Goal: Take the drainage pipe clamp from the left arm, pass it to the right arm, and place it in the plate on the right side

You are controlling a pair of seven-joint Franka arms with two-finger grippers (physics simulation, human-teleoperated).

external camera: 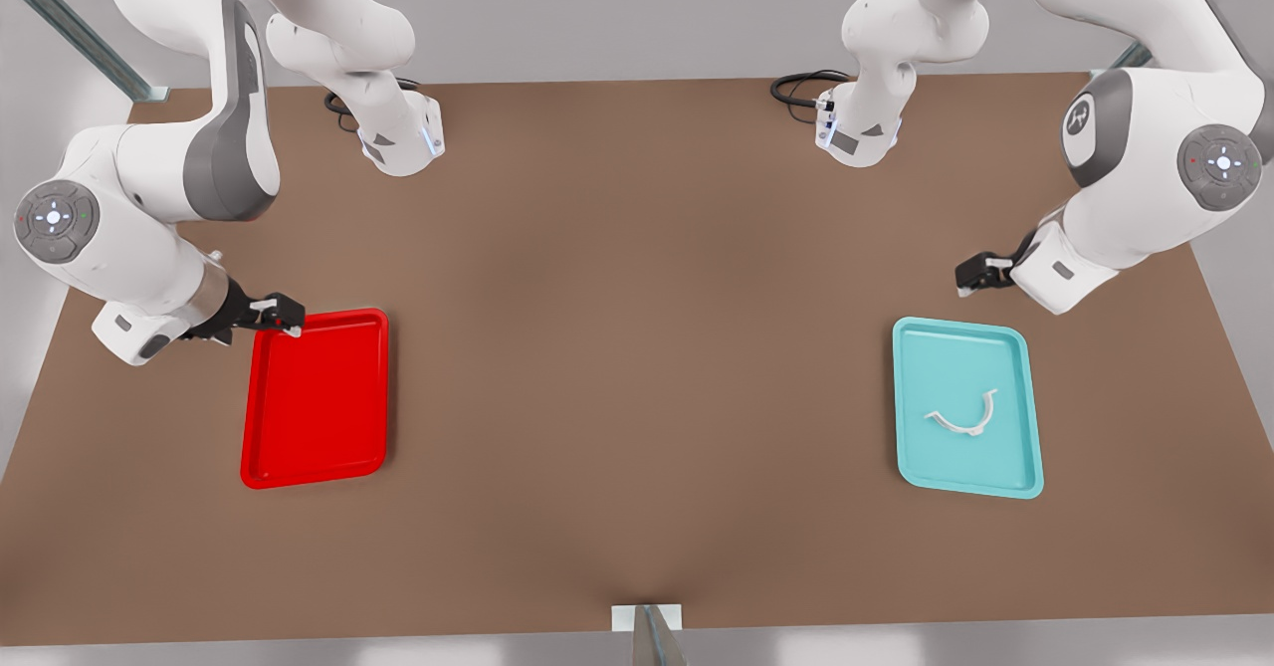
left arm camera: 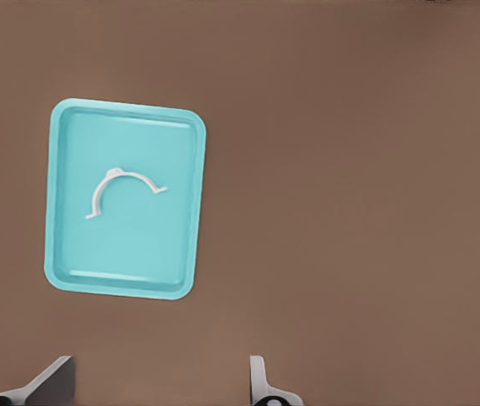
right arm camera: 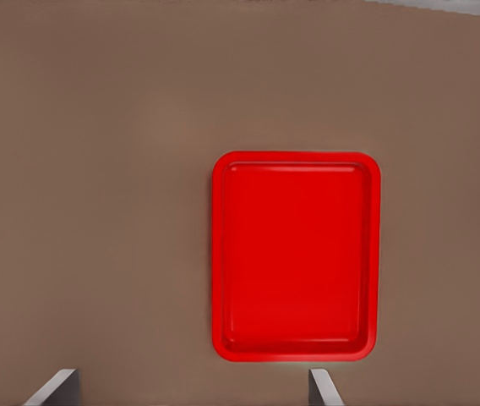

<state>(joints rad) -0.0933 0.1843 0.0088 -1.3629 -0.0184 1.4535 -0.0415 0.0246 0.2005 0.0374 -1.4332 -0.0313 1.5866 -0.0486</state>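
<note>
My left gripper [external camera: 977, 274] hangs with fingers spread and empty, near the cyan tray [external camera: 1007, 477]. My right gripper [external camera: 284, 316] waits, likewise spread and empty, at the red plate [external camera: 314, 447]'s corner. The drainage pipe clamp [external camera: 963, 415] lies inside the cyan tray, untouched. By my reckoning nothing is done: pickup, handover and placing all remain.
</note>
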